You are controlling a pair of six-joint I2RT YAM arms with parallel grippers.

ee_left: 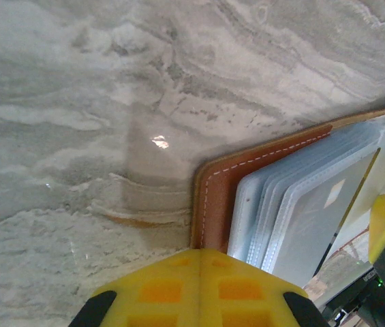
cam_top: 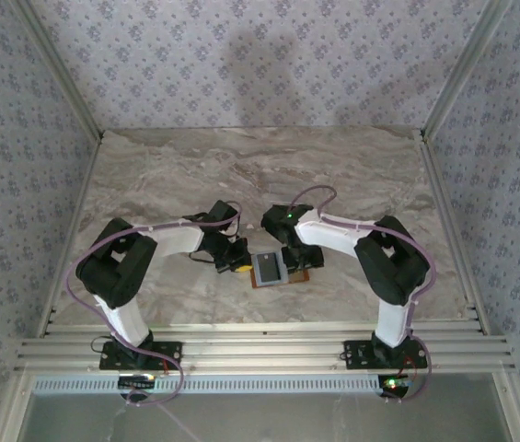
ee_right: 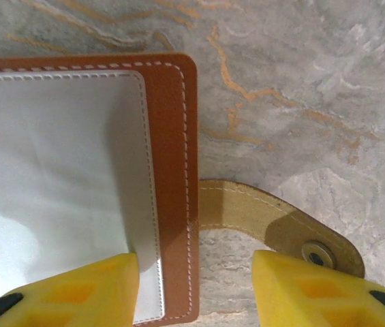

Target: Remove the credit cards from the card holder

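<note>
Bending inward, left arm (cam_top: 169,242) and right arm (cam_top: 335,236) flank card holder (cam_top: 271,268).

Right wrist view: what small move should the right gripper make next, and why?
Probably close the right gripper on the brown edge of the card holder: its open fingers straddle that edge beside the snap tab, so pinching would likely steady it.

Robot test booth — marble-look tabletop (cam_top: 195,166), patterned wallpaper walls (cam_top: 241,55), aluminium rail frame (cam_top: 260,350).
</note>
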